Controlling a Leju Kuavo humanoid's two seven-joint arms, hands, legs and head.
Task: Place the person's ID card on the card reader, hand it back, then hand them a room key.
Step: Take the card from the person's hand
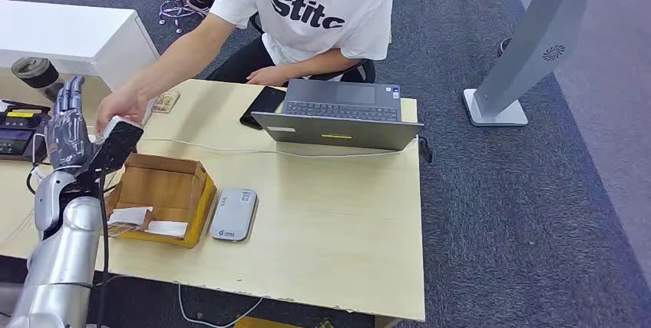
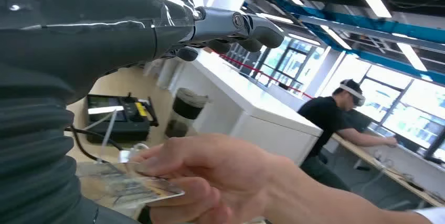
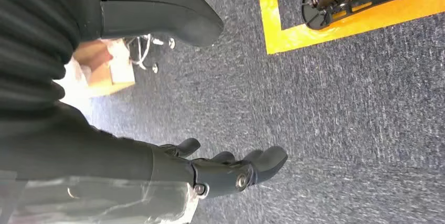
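My left hand (image 1: 67,127) is raised at the table's left edge, fingers straight and apart, gripping nothing. A person's hand (image 1: 117,105) reaches across to it and holds the ID card (image 2: 137,186) just in front of my palm; in the left wrist view their fingers (image 2: 210,174) pinch the card. The grey card reader (image 1: 233,214) lies flat on the table, right of an open cardboard box (image 1: 181,183) with white cards (image 1: 166,228) inside. My right hand (image 3: 225,170) hangs over the carpet, fingers loosely spread, holding nothing.
An open laptop (image 1: 338,113) and a black phone (image 1: 263,105) lie in front of the seated person. A black terminal (image 1: 17,132) and a cup (image 1: 34,73) stand at far left. A white cable (image 1: 230,149) crosses the table. A grey kiosk stand (image 1: 522,51) is at right.
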